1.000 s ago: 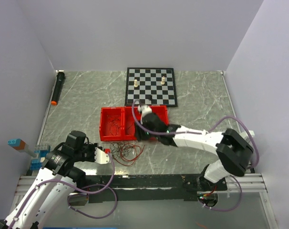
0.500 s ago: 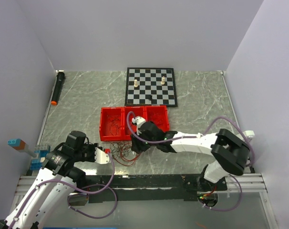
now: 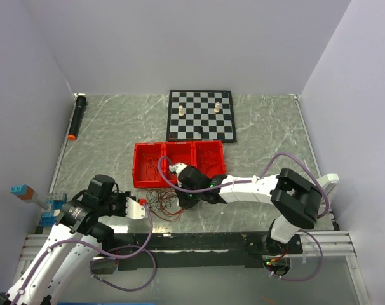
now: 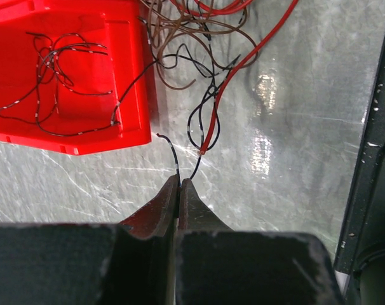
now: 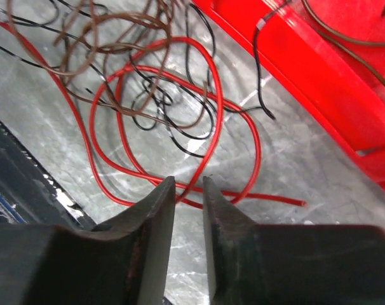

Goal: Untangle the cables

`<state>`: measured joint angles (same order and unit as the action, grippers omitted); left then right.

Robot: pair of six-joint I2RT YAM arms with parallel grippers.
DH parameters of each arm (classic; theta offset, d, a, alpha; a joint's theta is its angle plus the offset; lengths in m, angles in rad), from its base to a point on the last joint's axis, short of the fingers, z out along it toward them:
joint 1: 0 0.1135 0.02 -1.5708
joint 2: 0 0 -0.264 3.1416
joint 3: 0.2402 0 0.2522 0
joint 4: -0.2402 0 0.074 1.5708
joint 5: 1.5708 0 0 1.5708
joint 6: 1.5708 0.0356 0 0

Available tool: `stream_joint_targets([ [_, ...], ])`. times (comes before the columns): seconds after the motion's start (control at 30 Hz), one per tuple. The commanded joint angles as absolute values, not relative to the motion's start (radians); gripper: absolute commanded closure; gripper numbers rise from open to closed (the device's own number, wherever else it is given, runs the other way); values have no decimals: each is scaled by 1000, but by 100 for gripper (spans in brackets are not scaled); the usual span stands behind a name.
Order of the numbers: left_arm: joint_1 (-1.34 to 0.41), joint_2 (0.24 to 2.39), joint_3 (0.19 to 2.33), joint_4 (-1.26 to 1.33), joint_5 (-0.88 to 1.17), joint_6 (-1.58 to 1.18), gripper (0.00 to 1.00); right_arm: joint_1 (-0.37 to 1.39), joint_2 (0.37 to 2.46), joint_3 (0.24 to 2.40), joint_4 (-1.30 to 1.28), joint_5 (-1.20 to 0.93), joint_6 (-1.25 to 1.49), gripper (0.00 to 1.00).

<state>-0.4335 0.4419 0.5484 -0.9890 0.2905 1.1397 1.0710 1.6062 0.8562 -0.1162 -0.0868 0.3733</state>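
The cables lie in a loose red, brown and black tangle on the counter, just beside the near wall of the red bin. One black strand runs over that wall into the bin. The left fingers are clenched on a black strand's end. The right fingers stand slightly apart, and a red loop passes between their tips.

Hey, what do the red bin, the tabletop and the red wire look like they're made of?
Red bin: likely moulded plastic, smooth, soft sheen.
Tabletop: glossy, white-veined grey surface; stone or printed laminate, unclear.
Red wire: probably plastic-insulated, smooth, holds springy loops.
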Motion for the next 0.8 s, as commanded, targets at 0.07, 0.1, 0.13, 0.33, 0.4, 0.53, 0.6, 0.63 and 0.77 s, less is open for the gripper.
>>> stream_joint_targets([
  [0.07, -423, 318, 600, -1025, 288, 1163, 99, 1078, 1589, 825, -158, -12, 416, 88],
  [0.1, -423, 316, 603, -1029, 284, 1166, 99, 1080, 1577, 812, -160, 0, 423, 94],
  [0.13, -423, 316, 604, -1035, 278, 1167, 99, 1081, 1565, 798, -164, 0, 437, 100],
  [0.33, -423, 279, 611, -1086, 226, 1195, 99, 1081, 1406, 686, -285, 164, 560, 100],
  [0.4, -423, 259, 611, -1115, 193, 1207, 99, 1083, 1312, 648, -365, 227, 629, 100],
  [0.53, -425, 222, 611, -1147, 88, 1219, 99, 1081, 1131, 603, -607, 348, 800, 100],
  [0.6, -425, 210, 612, -1146, 29, 1201, 99, 1081, 1053, 601, -711, 394, 876, 100],
  [0.63, -425, 209, 611, -1144, 3, 1194, 99, 1081, 1020, 601, -754, 408, 900, 100],
  [0.77, -425, 215, 600, -1128, -60, 1164, 99, 1080, 976, 644, -899, 459, 965, 100],
])
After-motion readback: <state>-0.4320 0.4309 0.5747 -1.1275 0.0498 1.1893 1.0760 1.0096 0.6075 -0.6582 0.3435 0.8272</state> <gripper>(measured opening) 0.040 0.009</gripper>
